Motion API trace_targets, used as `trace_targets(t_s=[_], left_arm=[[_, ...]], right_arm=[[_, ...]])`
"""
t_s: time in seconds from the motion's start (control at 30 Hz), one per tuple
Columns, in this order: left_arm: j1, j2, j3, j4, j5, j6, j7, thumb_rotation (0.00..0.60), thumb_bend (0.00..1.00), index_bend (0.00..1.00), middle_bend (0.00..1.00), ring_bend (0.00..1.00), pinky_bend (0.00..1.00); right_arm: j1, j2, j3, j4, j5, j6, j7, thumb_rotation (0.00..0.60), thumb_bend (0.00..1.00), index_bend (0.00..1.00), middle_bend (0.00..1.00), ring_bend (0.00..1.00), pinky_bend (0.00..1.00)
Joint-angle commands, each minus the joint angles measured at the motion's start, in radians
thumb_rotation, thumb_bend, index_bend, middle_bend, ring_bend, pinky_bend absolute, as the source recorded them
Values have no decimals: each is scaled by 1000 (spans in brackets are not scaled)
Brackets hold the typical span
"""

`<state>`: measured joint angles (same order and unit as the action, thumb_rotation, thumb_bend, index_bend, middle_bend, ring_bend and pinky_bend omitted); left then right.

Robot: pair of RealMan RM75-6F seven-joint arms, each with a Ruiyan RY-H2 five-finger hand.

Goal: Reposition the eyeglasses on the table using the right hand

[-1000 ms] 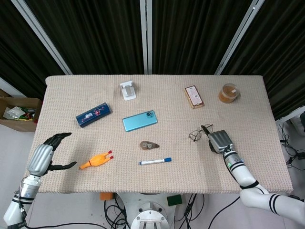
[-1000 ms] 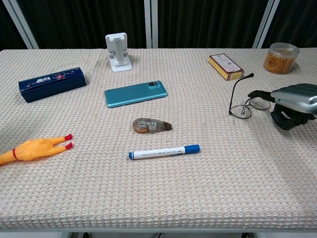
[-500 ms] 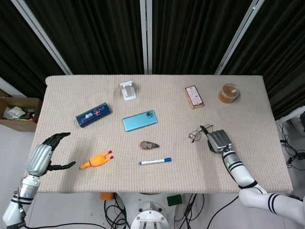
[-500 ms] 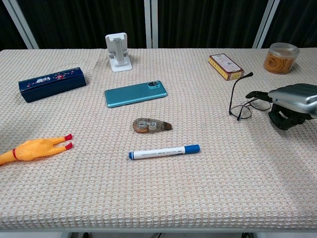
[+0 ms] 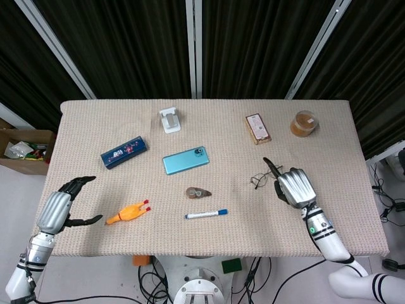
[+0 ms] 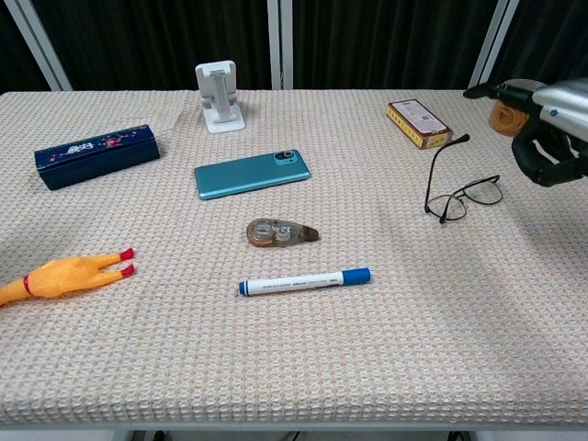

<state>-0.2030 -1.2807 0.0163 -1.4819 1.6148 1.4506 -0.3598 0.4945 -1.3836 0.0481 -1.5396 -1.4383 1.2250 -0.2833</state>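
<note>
On the right side of the bench [image 5: 95, 244], the eyeglasses [image 6: 462, 196] lie on the woven cloth with one temple arm sticking up and the lenses resting down. Just beside them to the right hangs the right hand [image 6: 551, 129], raised clear of the frame and holding nothing; in the chest view its fingers [image 6: 537, 170] look curled downward, though the picture's edge cuts the hand off and I cannot tell how far they are closed. From the head view the same hand [image 5: 294, 187] sits close to the glasses [image 5: 262, 177] without touching them.

At the near left corner the left hand [image 5: 60, 206] hovers off the bench edge, its fingers [image 5: 79, 182] spread apart and empty. Near it lies a yellow rubber chicken [image 6: 64, 274]. Further back on that side is a dark blue box [image 6: 95, 155]. Around the middle are a teal phone [image 6: 251, 174], a correction tape dispenser [image 6: 280, 232] and a blue marker [image 6: 305, 281], each apart from the others. Along the far edge stand a white phone stand [image 6: 220, 96], a small brown box [image 6: 419, 123] and a jar of rubber bands [image 5: 304, 123].
</note>
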Motion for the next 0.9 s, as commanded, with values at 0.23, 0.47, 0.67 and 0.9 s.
trace_targets(t_s=[0.23, 0.47, 0.67, 0.9], left_arm=[[-3, -5, 3, 1, 13, 4, -1, 489, 0, 166, 212, 189, 265], [9, 0, 6, 2, 8, 16, -5, 489, 0, 166, 212, 190, 265], [11, 5, 2, 8, 3, 19, -17, 490, 0, 166, 212, 190, 265], [9, 3, 1, 23, -5, 8, -37, 492, 0, 166, 212, 190, 265]], right_arm=[[-67, 32, -121, -154, -215, 67, -140, 600, 686, 0, 808, 754, 640], [-24, -33, -69, -98, -87, -79, -183, 600, 684, 0, 811, 756, 640], [10, -86, -13, -55, 17, -149, -242, 600, 686, 0, 811, 757, 640], [22, -91, 13, -56, 63, -157, -267, 600, 687, 0, 812, 757, 640]])
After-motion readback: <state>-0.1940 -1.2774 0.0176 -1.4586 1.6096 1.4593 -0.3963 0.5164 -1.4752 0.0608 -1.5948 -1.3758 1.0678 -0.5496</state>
